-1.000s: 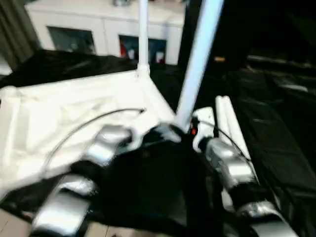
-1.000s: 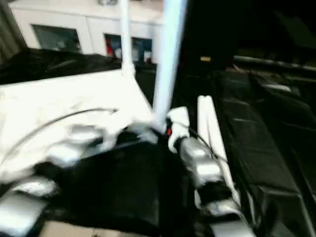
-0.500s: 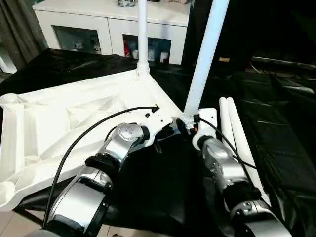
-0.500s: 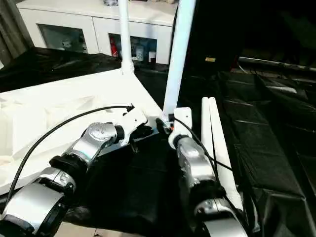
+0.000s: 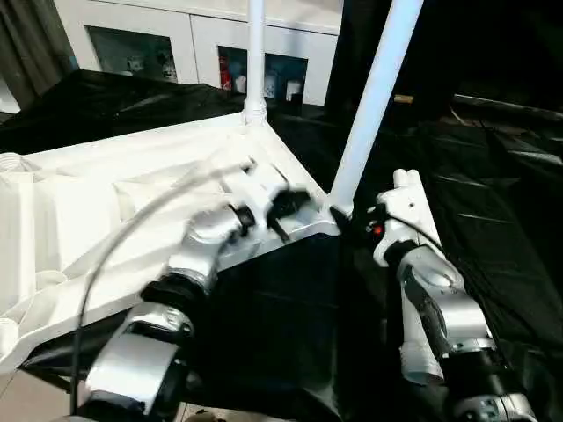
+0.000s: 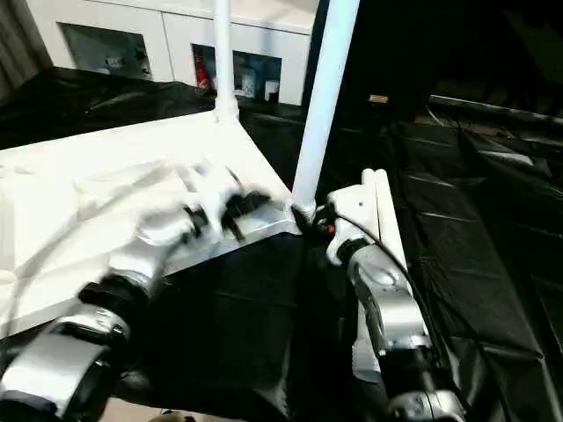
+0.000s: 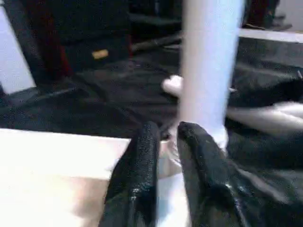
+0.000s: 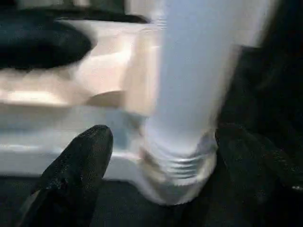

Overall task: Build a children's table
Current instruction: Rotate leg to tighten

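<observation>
I see the table top (image 5: 114, 211) lying upside down on the black cloth (image 5: 493, 220), its ribbed underside facing up. Two legs already stand in corner sockets: the far leg (image 5: 255, 53) rises straight from the back corner, and the near leg (image 5: 374, 97) leans a little from the corner closest to my right arm. The two spare legs (image 6: 380, 207) lie side by side on the cloth just beside that corner, partly under my right forearm.

My right gripper (image 8: 158, 156) sits at the base of the near leg, with one black finger (image 8: 78, 161) on each side of the threaded collar. The fingers stand wide apart and, from what the wrist camera gives me, they are near the collar but not pressed against it.

My left gripper (image 7: 165, 156) is moving above the table top's edge, right by the same corner (the head cameras smear it badly). In the wrist view its two fingers (image 7: 139, 170) are close together with only a narrow slit between them, and nothing sits in that slit; the near leg stands just beyond their tips.

Behind the cloth-covered surface stands a white cabinet (image 5: 202, 44) with glass doors.
</observation>
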